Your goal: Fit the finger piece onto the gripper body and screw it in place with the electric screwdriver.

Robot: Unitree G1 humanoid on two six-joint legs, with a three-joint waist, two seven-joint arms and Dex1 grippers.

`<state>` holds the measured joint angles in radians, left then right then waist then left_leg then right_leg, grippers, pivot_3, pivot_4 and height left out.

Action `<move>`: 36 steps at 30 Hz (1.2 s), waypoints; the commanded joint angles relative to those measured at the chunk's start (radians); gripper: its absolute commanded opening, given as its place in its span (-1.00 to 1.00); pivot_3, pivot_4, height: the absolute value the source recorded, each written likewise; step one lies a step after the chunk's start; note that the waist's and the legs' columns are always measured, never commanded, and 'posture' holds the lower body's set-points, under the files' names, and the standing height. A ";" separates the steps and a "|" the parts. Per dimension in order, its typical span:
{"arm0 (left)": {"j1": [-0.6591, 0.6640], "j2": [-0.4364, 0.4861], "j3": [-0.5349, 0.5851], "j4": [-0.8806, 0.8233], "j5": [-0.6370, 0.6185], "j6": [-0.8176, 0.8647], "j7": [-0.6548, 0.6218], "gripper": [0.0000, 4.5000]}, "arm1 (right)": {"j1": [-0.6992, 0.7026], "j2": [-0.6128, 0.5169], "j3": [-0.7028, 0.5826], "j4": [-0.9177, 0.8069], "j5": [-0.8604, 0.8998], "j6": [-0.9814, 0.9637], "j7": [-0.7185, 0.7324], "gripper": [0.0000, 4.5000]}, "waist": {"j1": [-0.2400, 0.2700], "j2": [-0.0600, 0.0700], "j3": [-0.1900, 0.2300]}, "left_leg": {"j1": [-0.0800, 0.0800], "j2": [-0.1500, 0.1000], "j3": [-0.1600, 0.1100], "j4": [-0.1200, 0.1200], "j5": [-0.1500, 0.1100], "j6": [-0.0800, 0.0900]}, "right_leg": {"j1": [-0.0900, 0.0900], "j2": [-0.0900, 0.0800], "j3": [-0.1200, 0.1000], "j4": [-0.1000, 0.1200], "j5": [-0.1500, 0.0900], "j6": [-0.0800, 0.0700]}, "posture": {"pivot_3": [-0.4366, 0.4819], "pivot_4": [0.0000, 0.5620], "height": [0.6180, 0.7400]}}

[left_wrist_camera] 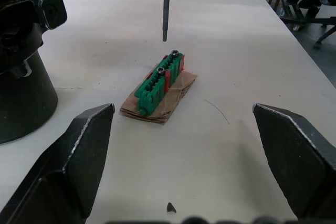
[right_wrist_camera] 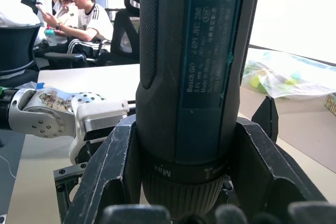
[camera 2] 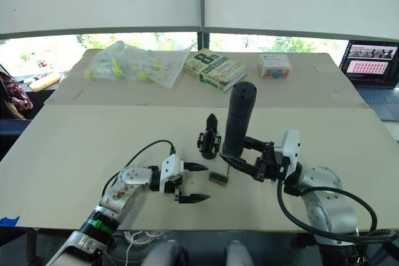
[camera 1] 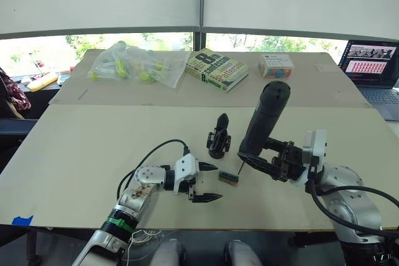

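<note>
Screwdriver: thick black cylindrical electric screwdriver (camera 1: 265,119), tilted, thin metal bit just above the small green-and-brown screw block (camera 1: 229,177).
Right gripper (camera 1: 269,161): clamped around the screwdriver's lower barrel.
Gripper body: black mechanical block with pointed finger (camera 1: 219,136), upright on the pale tabletop (camera 1: 93,147), just beside the screw block.
Left gripper (camera 1: 208,182): fingers apart, empty, near the screw block.

The electric screwdriver (right_wrist_camera: 197,77) in my right fingers read "Bosch GO" along its barrel and "Max" on its collar. The book (camera 1: 216,69) near the table's far edge showed a large "8".
</note>
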<state>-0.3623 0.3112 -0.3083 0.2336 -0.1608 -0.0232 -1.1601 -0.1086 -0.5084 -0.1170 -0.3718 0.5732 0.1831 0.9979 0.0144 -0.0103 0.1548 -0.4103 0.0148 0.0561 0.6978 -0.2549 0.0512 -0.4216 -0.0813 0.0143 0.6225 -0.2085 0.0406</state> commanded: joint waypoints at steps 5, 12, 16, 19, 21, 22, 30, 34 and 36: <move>-0.011 -0.023 -0.036 0.047 0.030 -0.033 0.006 1.00 | -0.017 -0.014 -0.005 -0.070 0.049 0.004 -0.004 -0.14 | 0.001 0.000 0.000 | 0.000 0.000 0.000 0.001 0.000 0.000 | 0.000 0.000 0.000 0.000 0.000 0.000 | -0.05 -0.47 1.00; -0.028 -0.054 -0.042 0.075 0.037 -0.041 0.020 1.00 | -0.016 -0.023 -0.007 -0.079 0.062 0.014 -0.009 -0.14 | 0.005 0.000 0.000 | 0.000 0.000 0.000 0.001 0.000 0.000 | 0.001 -0.001 0.000 0.000 0.000 0.000 | -0.05 -0.47 1.00; -0.041 -0.074 -0.053 0.095 0.049 -0.054 0.025 1.00 | -0.016 -0.027 -0.009 -0.082 0.066 0.018 -0.013 -0.14 | 0.010 0.000 0.000 | 0.000 -0.001 0.000 0.001 0.000 0.000 | 0.001 -0.001 0.000 0.000 0.000 0.000 | -0.05 -0.47 1.00; -0.049 -0.080 -0.055 0.113 0.059 -0.064 0.024 1.00 | -0.019 -0.028 -0.008 -0.081 0.066 0.017 -0.016 -0.14 | 0.017 0.000 0.000 | 0.000 -0.002 0.000 0.001 0.000 0.000 | 0.001 -0.002 0.000 0.000 0.000 0.000 | -0.05 -0.47 1.00; -0.056 -0.086 -0.056 0.125 0.062 -0.071 0.024 1.00 | -0.020 -0.029 -0.009 -0.081 0.066 0.016 -0.018 -0.14 | 0.021 0.000 0.000 | 0.000 -0.002 0.000 0.002 0.000 0.000 | 0.001 -0.002 0.000 0.000 0.000 0.000 | -0.05 -0.47 1.00; -0.060 -0.089 -0.057 0.131 0.064 -0.073 0.024 1.00 | -0.020 -0.030 -0.009 -0.081 0.067 0.016 -0.020 -0.14 | 0.023 0.000 0.000 | 0.000 -0.002 0.000 0.002 0.000 0.000 | 0.001 -0.002 0.000 0.000 0.000 0.000 | -0.05 -0.47 1.00; -0.076 -0.113 -0.074 0.151 0.066 -0.074 0.007 1.00 | -0.022 -0.049 -0.028 -0.068 0.068 0.013 -0.018 -0.14 | 0.026 0.000 0.000 | -0.001 -0.002 0.000 0.004 0.000 0.000 | 0.002 -0.003 0.000 0.000 0.000 0.000 | -0.05 -0.47 1.00; -0.072 -0.112 -0.080 0.143 0.061 -0.069 -0.004 1.00 | -0.014 -0.060 -0.041 -0.064 0.075 0.013 -0.020 -0.14 | 0.025 0.000 0.000 | -0.001 -0.002 0.000 0.003 0.000 0.000 | 0.001 -0.003 -0.001 0.000 0.000 0.000 | -0.05 -0.47 1.00; -0.070 -0.113 -0.082 0.140 0.062 -0.069 -0.003 1.00 | -0.009 -0.062 -0.045 -0.066 0.078 0.014 -0.022 -0.14 | 0.024 0.000 0.000 | -0.001 -0.002 0.000 0.003 0.000 0.000 | 0.001 -0.003 -0.001 0.000 0.000 0.000 | -0.05 -0.47 1.00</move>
<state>-0.4471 0.2078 -0.3523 0.3677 -0.1155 -0.1044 -1.1526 -0.1080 -0.5627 -0.1231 -0.4003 0.6123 0.2092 0.9797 0.0385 -0.0104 0.1547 -0.4112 0.0128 0.0561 0.7011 -0.2549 0.0515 -0.4203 -0.0839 0.0138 0.6223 -0.2087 0.0411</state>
